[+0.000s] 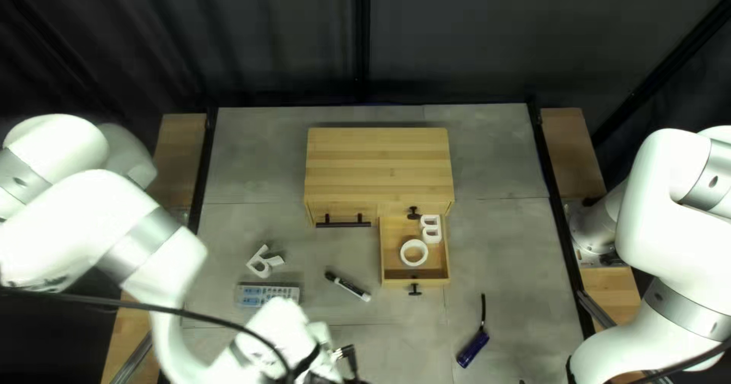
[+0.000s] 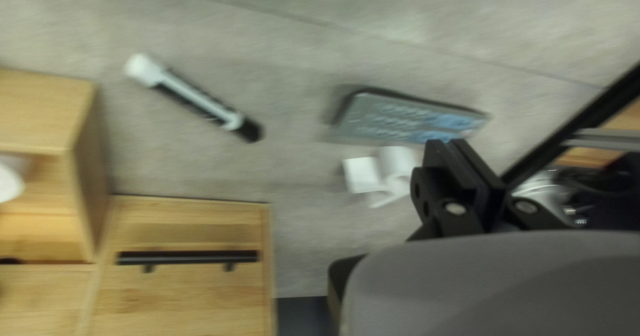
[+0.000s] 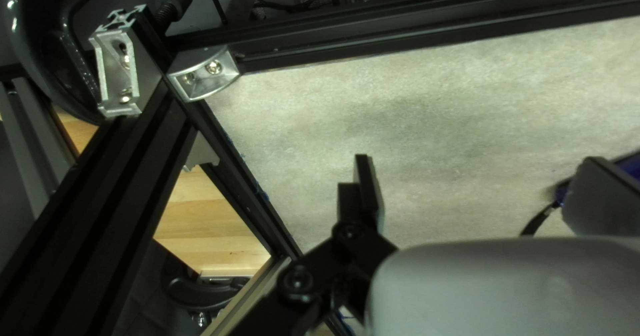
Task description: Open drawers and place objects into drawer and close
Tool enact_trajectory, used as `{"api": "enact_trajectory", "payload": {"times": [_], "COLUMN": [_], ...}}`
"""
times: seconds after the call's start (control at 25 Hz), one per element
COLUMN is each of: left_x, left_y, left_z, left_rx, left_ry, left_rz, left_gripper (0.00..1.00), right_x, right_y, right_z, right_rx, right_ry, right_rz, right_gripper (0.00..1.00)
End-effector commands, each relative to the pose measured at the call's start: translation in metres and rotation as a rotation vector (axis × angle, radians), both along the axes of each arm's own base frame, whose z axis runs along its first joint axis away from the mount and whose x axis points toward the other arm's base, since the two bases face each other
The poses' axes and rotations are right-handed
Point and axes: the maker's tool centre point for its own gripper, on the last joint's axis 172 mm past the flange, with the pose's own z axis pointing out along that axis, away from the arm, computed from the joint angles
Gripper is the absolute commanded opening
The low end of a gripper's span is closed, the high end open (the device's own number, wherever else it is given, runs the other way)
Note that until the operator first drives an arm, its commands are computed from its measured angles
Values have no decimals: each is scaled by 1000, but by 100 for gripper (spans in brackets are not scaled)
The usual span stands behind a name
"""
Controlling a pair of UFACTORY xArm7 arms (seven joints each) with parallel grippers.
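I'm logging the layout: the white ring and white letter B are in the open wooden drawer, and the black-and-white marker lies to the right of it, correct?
Not quite: in the top left view, the black-and-white marker lies to the left of the open wooden drawer. The white ring and white letter B are in that drawer, as you say.

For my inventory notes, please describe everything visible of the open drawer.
The drawer looks wooden, pale, box-shaped and open-topped, with a black knob on its front. It is pulled out of the cabinet, at that front's right side in the top left view. Inside lie a white ring and a white B-shaped piece.
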Motion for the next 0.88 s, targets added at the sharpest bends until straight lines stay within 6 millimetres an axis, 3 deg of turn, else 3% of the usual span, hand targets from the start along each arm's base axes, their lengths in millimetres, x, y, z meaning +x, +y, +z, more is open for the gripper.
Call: {"api": "enact_trajectory", "payload": {"times": [0.04,0.12,0.32,0.72,0.88], "left_x": [-35,-54,-73,-73,-89], "left_y": [-6,-9,-13,-13,-25], "left_z": [-16,-33,-44,-44,-43], "left_rx": [3,-5,9,11,30], "left_ry": [0,-1,-13,-13,-50], "left_rz": [21,43,81,83,97], "left_gripper": [100,100,100,100,100], "right_x": [0,0,0,0,0], "right_y": [0,0,0,0,0], "right_z": [0,0,0,0,0], "right_rx": [0,0,0,0,0], "right_ry": [0,0,0,0,0], "right_rz": [0,0,0,0,0], "right_gripper": [100,100,100,100,100]}}
